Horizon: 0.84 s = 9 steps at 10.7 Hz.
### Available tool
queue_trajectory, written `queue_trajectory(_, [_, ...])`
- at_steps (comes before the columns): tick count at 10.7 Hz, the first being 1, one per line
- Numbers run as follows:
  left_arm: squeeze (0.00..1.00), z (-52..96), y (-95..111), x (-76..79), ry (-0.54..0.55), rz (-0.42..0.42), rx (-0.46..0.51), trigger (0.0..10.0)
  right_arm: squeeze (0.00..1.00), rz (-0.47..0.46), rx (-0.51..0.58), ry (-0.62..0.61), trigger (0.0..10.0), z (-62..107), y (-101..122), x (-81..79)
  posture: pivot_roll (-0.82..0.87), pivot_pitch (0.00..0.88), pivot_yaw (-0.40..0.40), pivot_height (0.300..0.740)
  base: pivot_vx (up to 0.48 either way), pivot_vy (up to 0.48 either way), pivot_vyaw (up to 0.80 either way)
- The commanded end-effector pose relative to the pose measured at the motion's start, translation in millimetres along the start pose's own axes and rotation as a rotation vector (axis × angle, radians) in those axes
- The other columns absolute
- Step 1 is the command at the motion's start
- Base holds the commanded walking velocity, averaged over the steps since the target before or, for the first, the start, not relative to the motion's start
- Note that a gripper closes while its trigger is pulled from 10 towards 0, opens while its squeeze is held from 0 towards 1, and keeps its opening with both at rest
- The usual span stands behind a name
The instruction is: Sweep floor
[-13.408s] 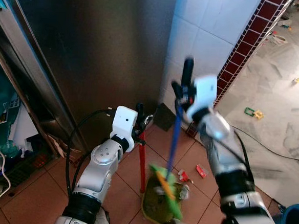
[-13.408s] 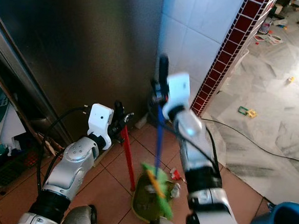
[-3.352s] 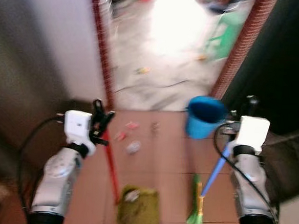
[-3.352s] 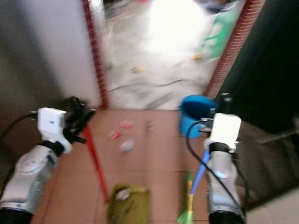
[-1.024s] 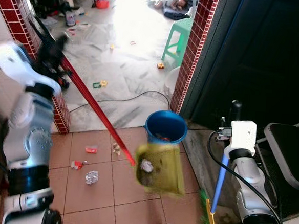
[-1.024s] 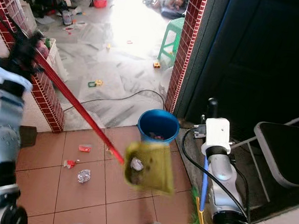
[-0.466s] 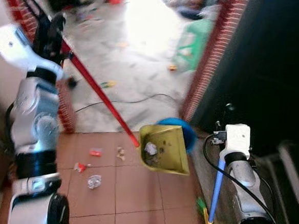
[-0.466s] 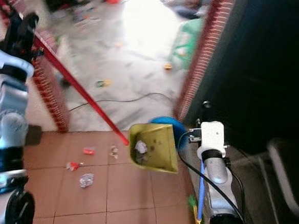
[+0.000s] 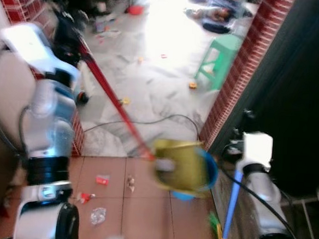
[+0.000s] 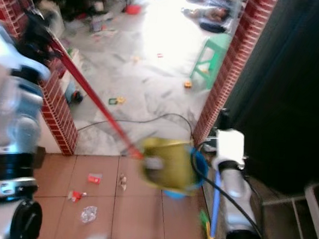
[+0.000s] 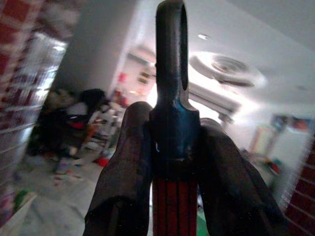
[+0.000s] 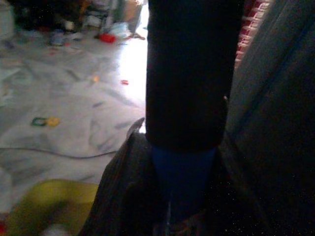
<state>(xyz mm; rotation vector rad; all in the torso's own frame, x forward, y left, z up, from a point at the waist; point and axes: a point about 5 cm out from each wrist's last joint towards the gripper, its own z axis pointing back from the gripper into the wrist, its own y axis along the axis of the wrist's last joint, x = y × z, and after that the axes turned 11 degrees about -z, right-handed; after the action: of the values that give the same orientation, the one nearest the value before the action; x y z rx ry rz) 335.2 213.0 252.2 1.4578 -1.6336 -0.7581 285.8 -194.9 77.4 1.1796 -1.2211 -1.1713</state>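
Your left gripper (image 11: 170, 162), raised high beside the brick pillar (image 9: 25, 6), is clamped on the red handle (image 9: 109, 97) of the yellow dustpan (image 9: 181, 166), which hangs far below and ahead of it, tilted over the blue bucket (image 9: 210, 175). A crumpled wad (image 9: 164, 164) sits at the pan's near edge. Your right gripper (image 12: 184, 167) grips the blue broom (image 9: 231, 204) upright, just beside the bucket. The pan is blurred and appears to be swinging; tip it off-centre and the litter likely spills past the rim. Scraps (image 9: 101, 179) lie unswept on the tiles (image 9: 141, 217) under the left arm. A cable (image 9: 159, 119) beyond could snag the pan.
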Motion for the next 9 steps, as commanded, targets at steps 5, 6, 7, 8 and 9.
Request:
queue_trajectory(5, [0.00, -1.7, 2.9, 14.9, -0.036, -0.005, 0.034, 10.0, 0.00, 0.043, 0.042, -0.001, 10.0, -4.4, 11.6, 9.9, -0.03, 0.000, -0.040, 0.740, 0.428, 0.000, 0.00])
queue_trajectory(6, [0.00, -0.3, 1.5, 17.6, -0.047, -0.031, 0.037, 10.0, 0.00, 0.044, 0.042, 0.001, 10.0, -4.1, 11.5, 9.6, -0.03, 0.000, -0.040, 0.740, 0.000, 0.000, 0.00])
queue_trajectory(7, [0.00, 0.5, 0.0, 23.4, -0.059, -0.038, 0.038, 10.0, 0.00, 0.045, 0.041, 0.004, 10.0, -3.9, 11.6, 9.8, -0.03, 0.000, -0.042, 0.740, 0.000, 0.000, 0.00])
queue_trajectory(8, [0.00, 0.8, 0.2, 26.8, -0.075, -0.059, 0.044, 10.0, 0.00, 0.045, 0.041, 0.005, 10.0, -3.9, 11.6, 9.9, -0.03, 0.000, -0.042, 0.740, 0.000, 0.000, 0.00])
queue_trajectory(9, [0.00, 1.0, 1.2, 31.6, -0.099, -0.086, 0.055, 10.0, 0.00, 0.046, 0.040, 0.005, 10.0, -3.7, 11.5, 10.3, -0.03, 0.000, -0.041, 0.740, 0.000, 0.000, 0.00])
